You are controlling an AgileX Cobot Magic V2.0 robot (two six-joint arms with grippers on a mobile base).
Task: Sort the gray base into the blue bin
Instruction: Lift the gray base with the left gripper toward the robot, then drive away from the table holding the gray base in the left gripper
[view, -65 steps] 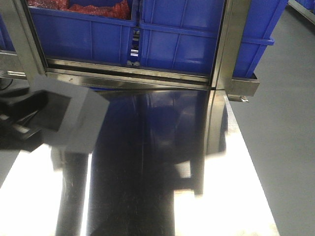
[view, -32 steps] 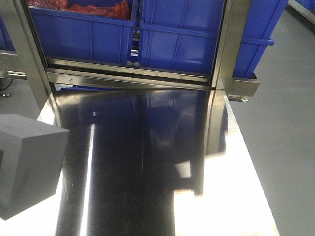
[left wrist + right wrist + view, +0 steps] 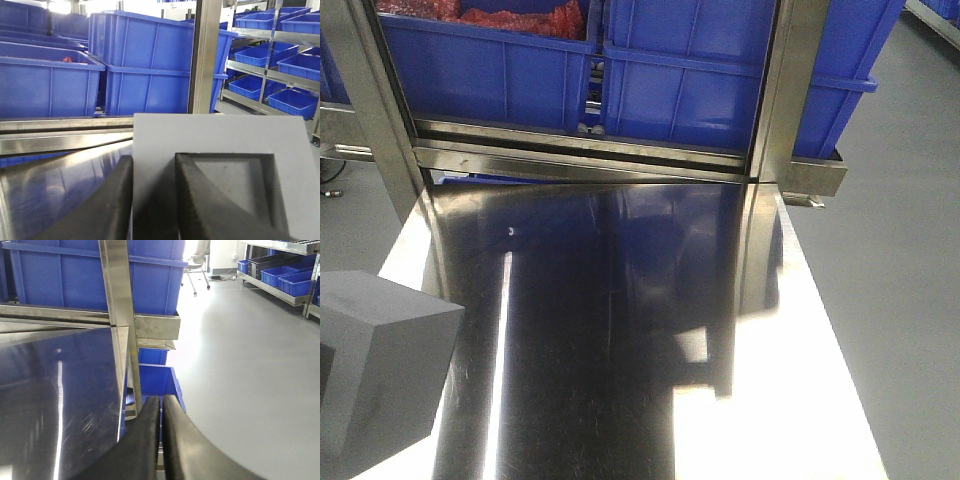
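One gray base [image 3: 220, 145] is being held kinda tilted at the steel table's [image 3: 620, 350] near-left edge, recess facing back at the left wrist camera. Its wall is being clamped by the left gripper [image 3: 154, 167]; the right gripper [image 3: 161, 405] is being held basically closed, empty.

Shiny steel table [image 3: 620, 350] — steel rack frame [image 3: 580, 150] behind, gray floor [image 3: 900, 300] right.

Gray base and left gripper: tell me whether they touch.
Touching. In the left wrist view, fingers of the left gripper pinch a wall of the gray base, one inside its recess, no gap.
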